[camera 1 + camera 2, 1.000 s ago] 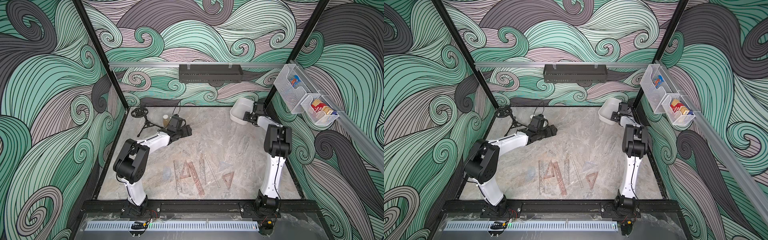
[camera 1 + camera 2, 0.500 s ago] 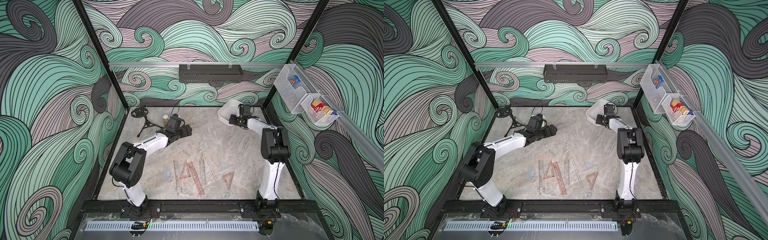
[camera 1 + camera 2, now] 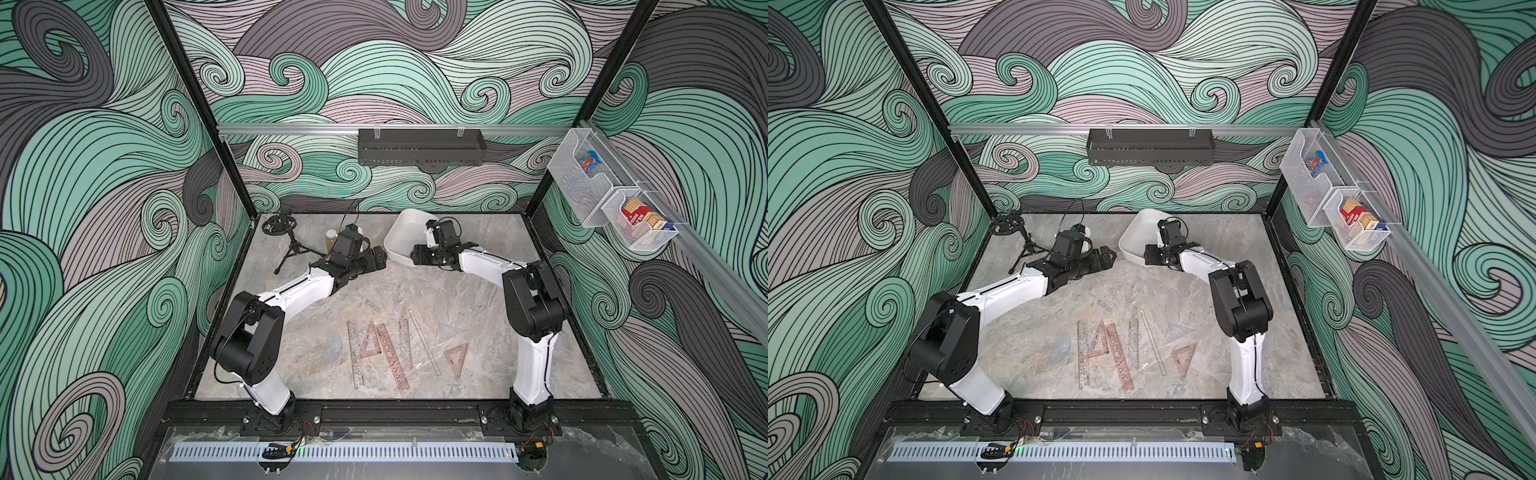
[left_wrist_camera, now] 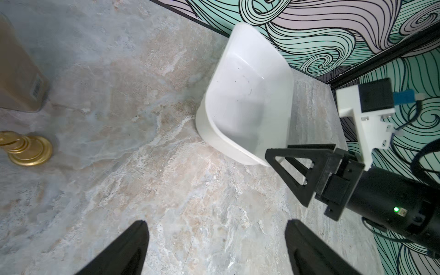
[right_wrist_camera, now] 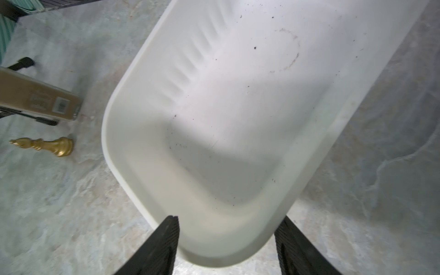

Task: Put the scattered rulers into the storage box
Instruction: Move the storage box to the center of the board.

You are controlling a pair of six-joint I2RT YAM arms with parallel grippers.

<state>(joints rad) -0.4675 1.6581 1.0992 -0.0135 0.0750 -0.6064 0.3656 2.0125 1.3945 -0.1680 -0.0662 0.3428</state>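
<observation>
Change noted since a second ago: my right arm has swung left, and the white tub [image 3: 402,235] has come with it, from the upper right corner of the table [image 3: 469,299] to its upper middle in both top views. My right gripper [image 5: 228,217] has its jaws apart astride the tub's near end; whether they press on it I cannot tell. My left gripper [image 4: 217,222] is spread wide and empty over bare table. The rulers [image 3: 390,353] lie flat at lower middle, well apart from the tub.
</observation>
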